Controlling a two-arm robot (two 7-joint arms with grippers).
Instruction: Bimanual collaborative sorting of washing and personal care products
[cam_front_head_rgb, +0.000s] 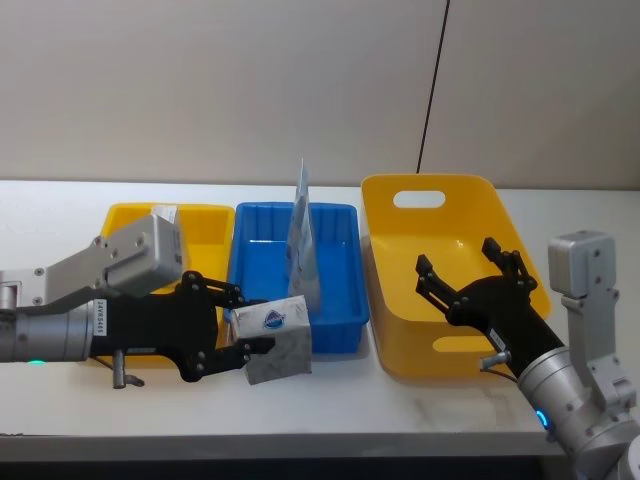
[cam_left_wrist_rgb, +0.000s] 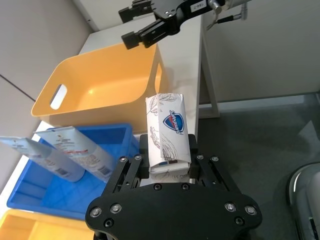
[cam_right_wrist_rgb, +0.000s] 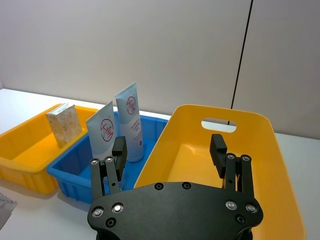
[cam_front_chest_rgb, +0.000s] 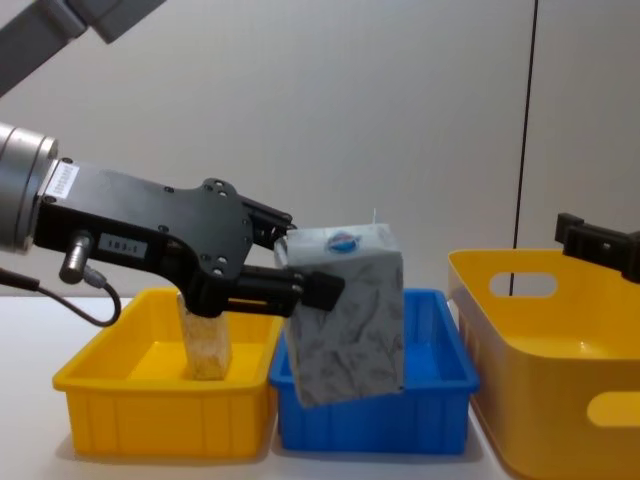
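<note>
Pack and pincer: the marbled pack (cam_front_head_rgb: 272, 340) sits between the two fingers of the left gripper (cam_front_head_rgb: 252, 322), which press on its opposite sides; the round blue logo faces up.
Left gripper's state: closed onto the marbled pack, with most of the pack sticking out past the fingertips (cam_left_wrist_rgb: 192, 150).
Pack's place: in front of the near left corner of the blue bin (cam_front_head_rgb: 340, 310), lifted off the table (cam_front_head_rgb: 400, 410) and tilted in the chest view.
Right gripper's state: the right gripper (cam_front_head_rgb: 458, 262) has its fingers spread wide and nothing between them.
Right gripper's place: over the large yellow bin (cam_front_head_rgb: 400, 350), which stands just to the right of the blue bin.
Count of packs: one marbled pack.
Count of tubes: two pale-blue tubes (cam_right_wrist_rgb: 102, 132), both upright inside the blue bin, close together.
Count of boxes: one cream speckled box (cam_right_wrist_rgb: 64, 125), upright in the small yellow bin (cam_front_head_rgb: 215, 215) just to the left of the blue bin.
Count of bins: three in a row, with the blue bin in the middle.
Left arm's pose: reaches in low from the left, roughly level, wrist turned so the fingers stand one behind the other.
Right arm's pose: rises from the lower right and points toward the back, right of the blue bin.
</note>
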